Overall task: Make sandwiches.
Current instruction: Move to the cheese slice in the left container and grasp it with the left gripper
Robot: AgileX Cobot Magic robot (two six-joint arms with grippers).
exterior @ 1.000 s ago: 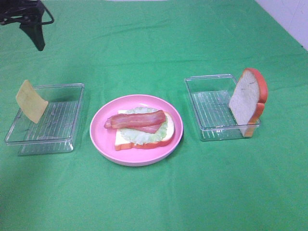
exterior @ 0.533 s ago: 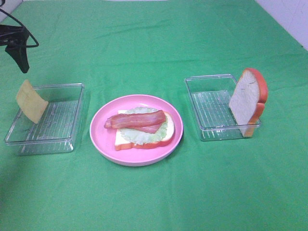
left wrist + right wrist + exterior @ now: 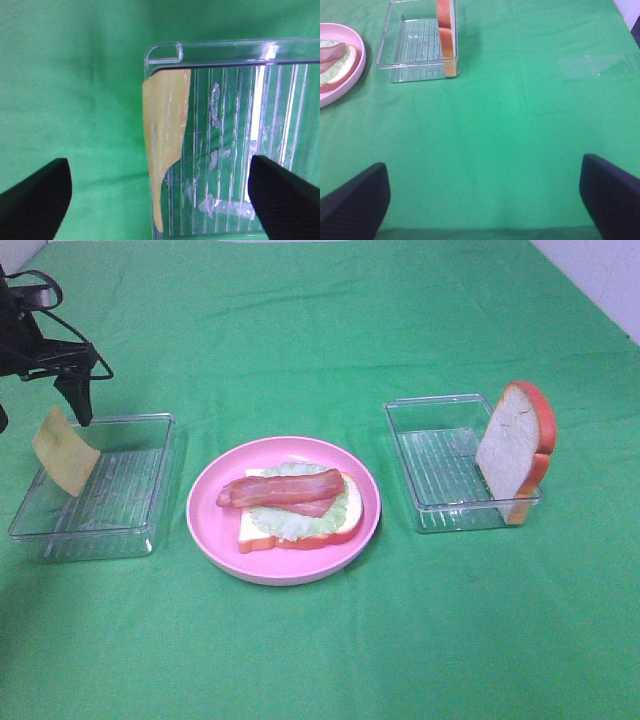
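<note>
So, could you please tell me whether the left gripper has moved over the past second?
Yes. The left gripper has come down the overhead view, closing on the cheese in the left tray.

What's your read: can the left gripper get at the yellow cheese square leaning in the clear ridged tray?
Probably yes. The left gripper is open, its jaws straddling the yellow cheese square with nothing between; only the wall of the clear ridged tray might crowd one finger.
</note>
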